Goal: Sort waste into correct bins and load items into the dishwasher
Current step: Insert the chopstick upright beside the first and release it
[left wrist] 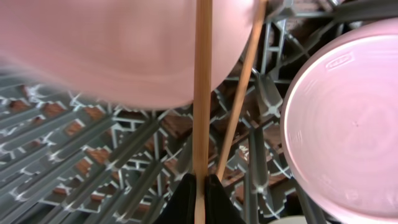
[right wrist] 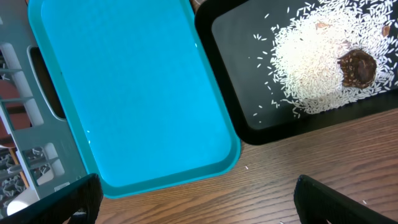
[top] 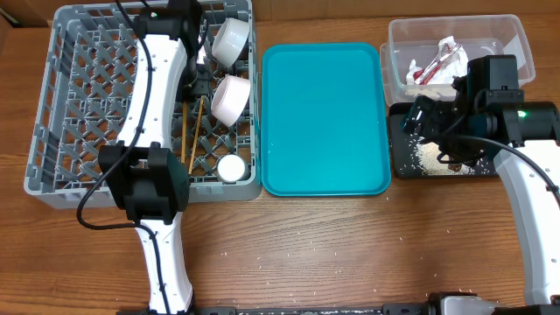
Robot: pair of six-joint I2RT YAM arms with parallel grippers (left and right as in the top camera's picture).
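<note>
Left of the teal tray [top: 324, 122], the dish rack [top: 39, 114] is loaded with bowls [top: 232, 98], cup [top: 232, 167] and chopsticks [top: 194, 131], one pinched by the left fingers [left wrist: 183, 202]. Right of it, the wrapper [top: 433, 66] is binned, rice [right wrist: 311, 62] and lump [right wrist: 356, 67] are on the black tray; right fingers [right wrist: 74, 196] are spread. Stray grains [right wrist: 246, 167] remain on the counter [top: 350, 254].

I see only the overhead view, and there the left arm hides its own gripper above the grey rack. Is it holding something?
Observer: Yes. The left wrist view shows the left gripper shut on one wooden chopstick.
Operator: Is the second chopstick in the grip too?
Observer: No. It lies outside the fingers, slanted, to the right of the held one in that view.
Operator: The right arm covers part of the black tray. What is under it?
Observer: The right wrist view shows a dark brown lump sitting on the rice grains in that tray.
</note>
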